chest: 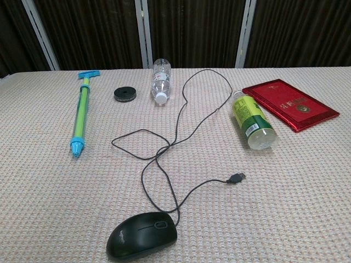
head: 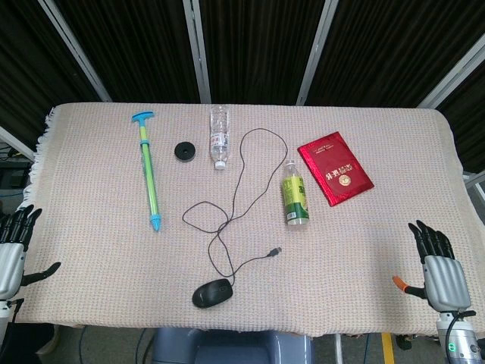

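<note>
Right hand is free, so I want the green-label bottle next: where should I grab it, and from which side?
Grip the green-label bottle around its labelled middle, coming down from above with the right hand. It lies flat, cap away from the robot, so fingers can probably straddle its round sides; the red booklet lies clear.

No text can be read clearly. A gold emblem and gold characters are printed on the red booklet, and small print on the green bottle label, both illegible.
</note>
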Available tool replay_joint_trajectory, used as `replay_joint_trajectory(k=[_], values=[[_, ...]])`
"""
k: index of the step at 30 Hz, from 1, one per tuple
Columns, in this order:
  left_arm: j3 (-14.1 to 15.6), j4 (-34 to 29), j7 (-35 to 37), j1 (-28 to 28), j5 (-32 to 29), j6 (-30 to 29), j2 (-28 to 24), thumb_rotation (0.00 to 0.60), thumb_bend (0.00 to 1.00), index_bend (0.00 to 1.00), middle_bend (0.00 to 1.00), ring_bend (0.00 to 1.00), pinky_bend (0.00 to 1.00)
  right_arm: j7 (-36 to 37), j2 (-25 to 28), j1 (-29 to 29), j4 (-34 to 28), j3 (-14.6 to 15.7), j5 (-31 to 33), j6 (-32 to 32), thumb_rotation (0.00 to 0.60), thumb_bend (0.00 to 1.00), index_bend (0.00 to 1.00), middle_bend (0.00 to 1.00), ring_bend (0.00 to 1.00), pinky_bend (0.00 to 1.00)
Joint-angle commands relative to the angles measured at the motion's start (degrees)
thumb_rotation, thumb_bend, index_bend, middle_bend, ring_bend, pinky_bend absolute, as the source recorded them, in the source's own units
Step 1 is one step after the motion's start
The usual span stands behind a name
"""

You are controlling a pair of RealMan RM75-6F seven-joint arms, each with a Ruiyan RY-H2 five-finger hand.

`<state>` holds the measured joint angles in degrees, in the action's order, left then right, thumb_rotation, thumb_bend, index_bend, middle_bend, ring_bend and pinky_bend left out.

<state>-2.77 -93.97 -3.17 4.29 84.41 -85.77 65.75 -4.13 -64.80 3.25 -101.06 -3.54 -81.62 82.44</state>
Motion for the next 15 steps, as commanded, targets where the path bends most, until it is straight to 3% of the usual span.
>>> replay_joint_trajectory(k=[1, 15], values=[[0.0, 0.0, 0.2, -0.1, 0.0, -0.1, -0.1, 0.6, 0.13, 0.02, 0.0, 0.0, 0.0, -0.2, -0.1, 0.0, 0.0, 0.1, -0.2, 0.1, 0.6, 0.1, 0.0, 0.0, 0.0, 0.0], [0.1, -0.1, 0.5, -0.2, -0.4, 0.3, -0.3, 0.6, 0.13, 0.02, 0.0, 0.0, 0.0, 0.1, -0.2, 0.3, -0.4, 0.1, 0.3, -0.7, 0.6, 0.1, 0.0, 0.0, 0.0, 0.0]])
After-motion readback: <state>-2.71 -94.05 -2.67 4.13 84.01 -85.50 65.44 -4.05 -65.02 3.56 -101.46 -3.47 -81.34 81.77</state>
